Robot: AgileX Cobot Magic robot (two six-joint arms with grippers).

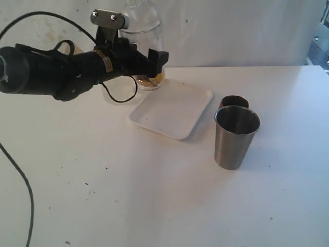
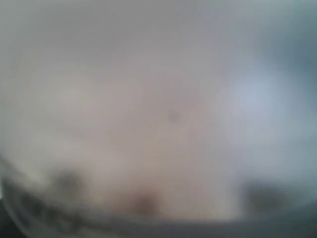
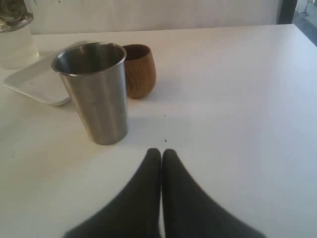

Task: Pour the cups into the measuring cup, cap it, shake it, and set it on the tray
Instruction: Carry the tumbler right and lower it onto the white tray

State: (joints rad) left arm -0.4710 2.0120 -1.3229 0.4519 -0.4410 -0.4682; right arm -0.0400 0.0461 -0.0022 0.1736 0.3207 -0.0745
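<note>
Firstly, left hand (image 1: 156, 57): reaches in from 9 o'clock, clamped on the measuring cup (image 1: 146, 36); its wrist view is all blur.
measuring cup: upright at the 11 o'clock corner of the tray (image 1: 172, 110); lifted off the desk.
tray: flat on the desk (image 1: 154, 195).
tumbler (image 1: 236, 139): upright at the tray's 4 o'clock, apart from it.
wooden cup (image 1: 235, 101): just behind the tumbler, at its 12 o'clock.
right hand (image 3: 161, 154): fingers pressed together, well above the desk, short of the tumbler.
</note>
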